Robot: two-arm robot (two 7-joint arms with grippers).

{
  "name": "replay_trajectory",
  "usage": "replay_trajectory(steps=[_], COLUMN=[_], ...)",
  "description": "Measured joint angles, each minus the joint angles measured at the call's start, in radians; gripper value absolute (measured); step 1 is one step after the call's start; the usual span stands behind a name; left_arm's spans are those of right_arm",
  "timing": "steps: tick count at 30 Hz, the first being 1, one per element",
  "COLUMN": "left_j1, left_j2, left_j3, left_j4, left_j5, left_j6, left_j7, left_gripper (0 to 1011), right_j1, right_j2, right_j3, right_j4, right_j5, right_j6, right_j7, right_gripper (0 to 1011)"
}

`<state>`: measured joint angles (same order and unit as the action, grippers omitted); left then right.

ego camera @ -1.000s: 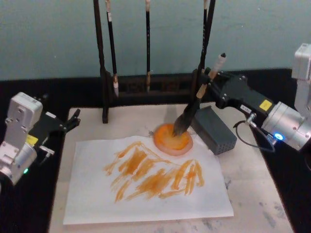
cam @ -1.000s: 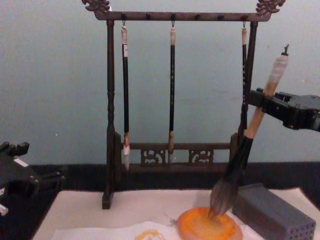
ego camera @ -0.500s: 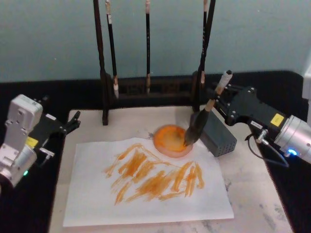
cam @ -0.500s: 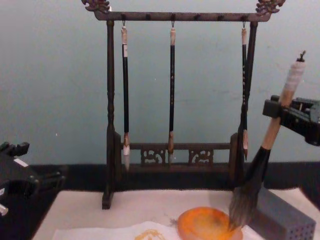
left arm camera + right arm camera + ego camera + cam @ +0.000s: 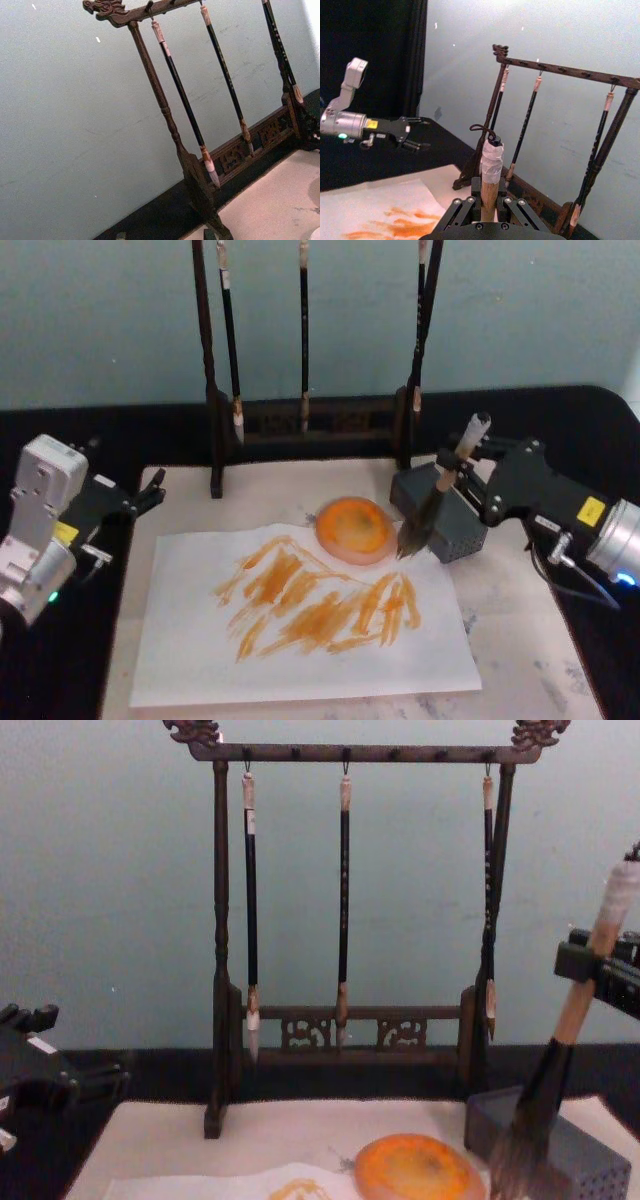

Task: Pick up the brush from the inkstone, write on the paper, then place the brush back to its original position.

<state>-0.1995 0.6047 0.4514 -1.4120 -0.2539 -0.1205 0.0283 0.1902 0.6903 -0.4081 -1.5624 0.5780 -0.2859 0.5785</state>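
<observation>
The right gripper [image 5: 452,472] is clamping the brush [image 5: 436,502] by its handle. The brush is tilting, its bristles hanging just off the inkstone [image 5: 354,528]'s right rim, in front of the grey block [image 5: 458,537], near the paper [image 5: 300,660]'s far right corner. The left gripper [image 5: 150,490] is idling, fingers parted, at the beige mat [image 5: 530,640]'s far left corner.

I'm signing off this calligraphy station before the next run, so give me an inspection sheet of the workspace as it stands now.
Surface: beige mat on a black table.
Job's things: paper carries orange strokes; orange dish beside it; big brush tilted, bristles just right of the dish.
Clutter: grey block; stand with three thin brushes.
Pincers: right pincer shut on the big brush; left pincer open, idle at the mat's left edge.
Cables: black cable at the right wrist.
Surroundings: teal wall.
</observation>
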Motion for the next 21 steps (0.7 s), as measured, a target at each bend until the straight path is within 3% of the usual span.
replay_trajectory(steps=[12,21], left_j1=[0.000,0.000], left_j2=[0.000,0.000], left_j3=[0.000,0.000], left_j4=[0.000,0.000], left_j5=[0.000,0.000], left_j6=[0.000,0.000], left_j7=[0.000,0.000], left_gripper=[1001,1001], right_j1=[-0.066,-0.078], right_j2=[0.025,0.004], right_j3=[0.037,0.051], right_j4=[-0.051,-0.052], right_j5=[-0.018,-0.091], right_j6=[-0.015,-0.038], right_j7=[0.022,-0.005], right_gripper=[163,163])
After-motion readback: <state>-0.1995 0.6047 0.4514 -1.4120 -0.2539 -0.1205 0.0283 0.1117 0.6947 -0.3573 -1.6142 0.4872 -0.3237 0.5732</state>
